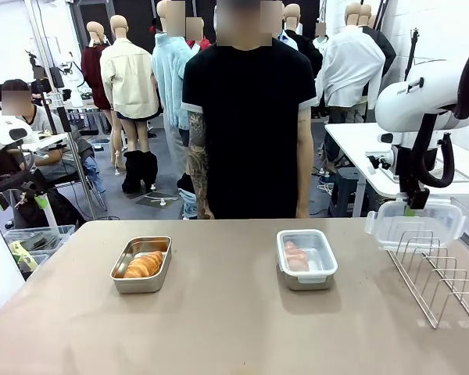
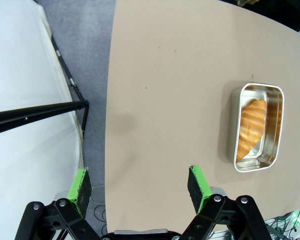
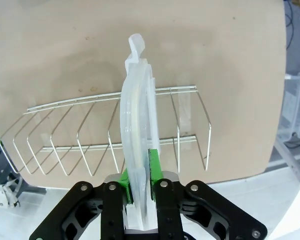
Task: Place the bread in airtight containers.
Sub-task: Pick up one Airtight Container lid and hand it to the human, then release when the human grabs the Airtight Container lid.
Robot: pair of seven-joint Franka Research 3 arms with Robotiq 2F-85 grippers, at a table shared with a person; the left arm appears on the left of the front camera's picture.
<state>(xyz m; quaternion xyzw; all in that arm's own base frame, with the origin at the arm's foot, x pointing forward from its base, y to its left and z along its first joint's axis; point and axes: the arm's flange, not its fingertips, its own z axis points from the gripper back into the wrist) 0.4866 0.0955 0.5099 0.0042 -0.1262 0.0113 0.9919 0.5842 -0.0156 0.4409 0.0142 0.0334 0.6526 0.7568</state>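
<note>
A croissant [image 1: 144,264] lies in the open steel container [image 1: 122,275] at the table's left. Some pinkish food [image 1: 295,255] is in the right container [image 1: 326,273], which has a clear lid on it. My right gripper [image 1: 410,206] hangs at the right, above the wire rack, shut on another clear plastic lid [image 1: 416,224] held on edge. In the right wrist view the green pads [image 3: 153,162] pinch that lid [image 3: 136,120]. My left gripper [image 2: 140,182] is open and holds nothing, over the table's edge, apart from the open container [image 2: 280,107] and its croissant [image 2: 251,127].
The wire rack [image 1: 442,273] stands at the table's right edge, also in the right wrist view [image 3: 90,145] below the lid. A person [image 1: 248,125] in a black shirt stands at the far side, arms down.
</note>
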